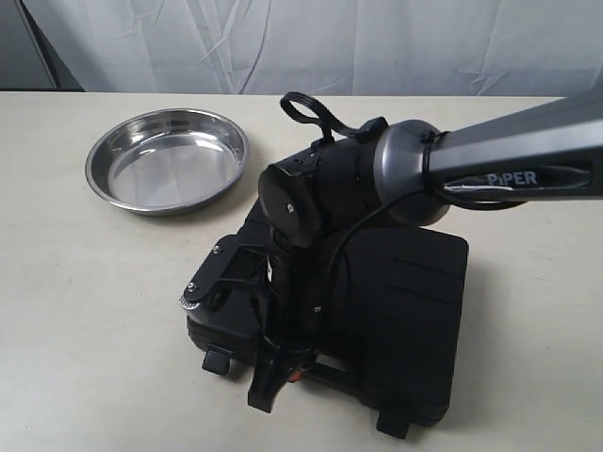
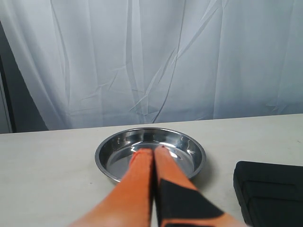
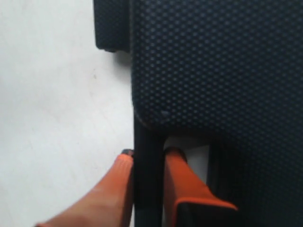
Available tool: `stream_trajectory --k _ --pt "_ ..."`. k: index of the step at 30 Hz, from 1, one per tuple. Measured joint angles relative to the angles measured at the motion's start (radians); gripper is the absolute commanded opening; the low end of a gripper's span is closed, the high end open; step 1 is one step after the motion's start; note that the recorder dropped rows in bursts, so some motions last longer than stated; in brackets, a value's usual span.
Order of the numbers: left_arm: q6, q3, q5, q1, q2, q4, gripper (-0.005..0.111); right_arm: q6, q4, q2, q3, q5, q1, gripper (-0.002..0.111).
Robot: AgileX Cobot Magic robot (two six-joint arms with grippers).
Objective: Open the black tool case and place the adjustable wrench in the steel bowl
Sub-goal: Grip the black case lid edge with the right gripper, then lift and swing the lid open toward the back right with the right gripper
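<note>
The right gripper [image 3: 150, 153] is clamped narrowly on a black bar [image 3: 149, 189] at the edge of the black tool case [image 1: 415, 301] that faces the table's near edge. The bar runs along that edge and sits squarely between the 2 orange fingers. The lid looks shut, so the lift probably has to go up and toward the far edge.

The adjustable wrench is nowhere in sight and is presumably inside the case. The steel bowl [image 1: 170, 165] sits empty toward the far left corner, apart from the case. The left gripper [image 2: 152, 151] points at the bowl with its fingers pressed together on nothing, so that arm is nearer the bowl.

The right arm [image 1: 509, 141] reads "PiPER" [image 1: 512, 178].
</note>
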Motion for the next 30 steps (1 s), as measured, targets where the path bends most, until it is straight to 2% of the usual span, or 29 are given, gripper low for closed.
stream_trajectory --k 5,7,10,11,13,14,15,30 --pt "0.0 0.0 0.0 0.0 0.0 0.0 0.0 0.02 0.0 0.0 0.0 -0.005 0.0 0.0" --pt "0.0 0.0 0.0 0.0 0.0 0.0 0.0 0.024 0.0 0.0 0.0 -0.006 0.0 0.008" --pt "0.0 0.0 0.0 0.0 0.0 0.0 0.0 0.03 -0.002 0.0 0.0 -0.009 0.0 0.026" --pt "0.0 0.0 0.0 0.0 0.0 0.0 0.0 0.035 -0.002 0.0 0.0 -0.009 0.0 0.028" --pt "0.0 0.0 0.0 0.0 0.0 0.0 0.0 0.049 -0.008 0.0 0.0 -0.013 0.0 0.02" --pt "0.0 0.0 0.0 0.0 0.0 0.0 0.0 0.051 -0.011 0.0 0.0 -0.014 0.0 0.013" --pt "0.0 0.0 0.0 0.0 0.0 0.0 0.0 0.051 -0.011 0.002 0.0 -0.015 0.0 -0.002" --pt "0.0 0.0 0.0 0.0 0.0 0.0 0.0 0.051 -0.021 -0.064 0.002 -0.008 0.0 0.0"
